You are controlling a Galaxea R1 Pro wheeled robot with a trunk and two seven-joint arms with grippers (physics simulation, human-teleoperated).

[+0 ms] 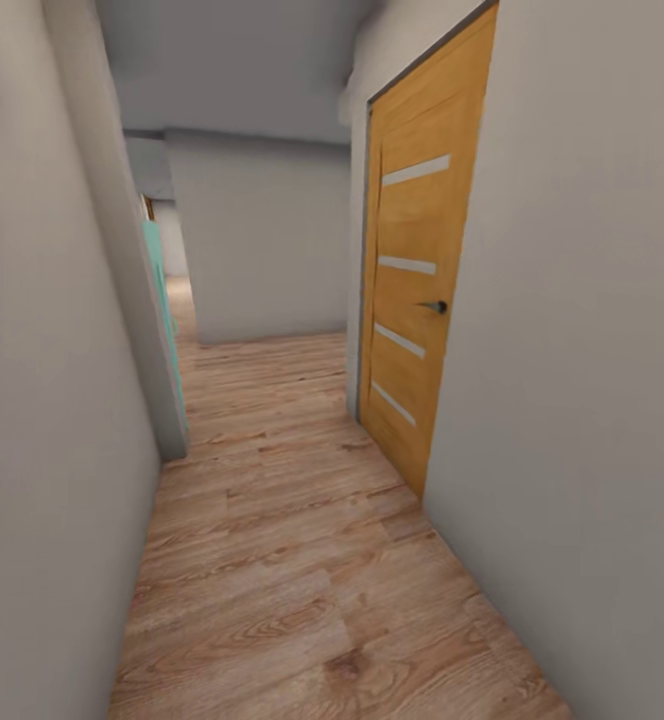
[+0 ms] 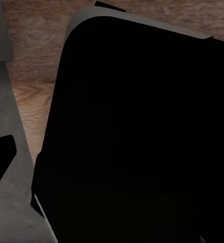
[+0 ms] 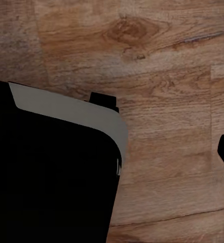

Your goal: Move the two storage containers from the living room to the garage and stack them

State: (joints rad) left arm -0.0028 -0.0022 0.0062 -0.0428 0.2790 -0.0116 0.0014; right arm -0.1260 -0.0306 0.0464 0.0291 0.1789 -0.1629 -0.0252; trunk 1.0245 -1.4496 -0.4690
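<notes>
In a narrow hallway: wooden door (image 1: 412, 300) on the right, plank floor (image 1: 292, 560) ahead. Containers not in sight. Can't tell the state of either arm's jaws. Risk: clipping the left wall corner (image 1: 167, 430) while driving through.

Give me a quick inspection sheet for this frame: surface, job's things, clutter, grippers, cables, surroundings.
Surface: light wood-plank floor, bare along the hallway.
Job's things: nothing seen.
Clutter: nothing seen.
Grippers: a dark robot part blocks most of the left wrist view, and a similar dark part shows in the right wrist view; state of the jaws cannot be told.
Cables: nothing seen.
Surroundings: narrow hallway, grey walls, closed wooden door with frosted strips on the right, teal panel on the left, grey wall ahead.
</notes>
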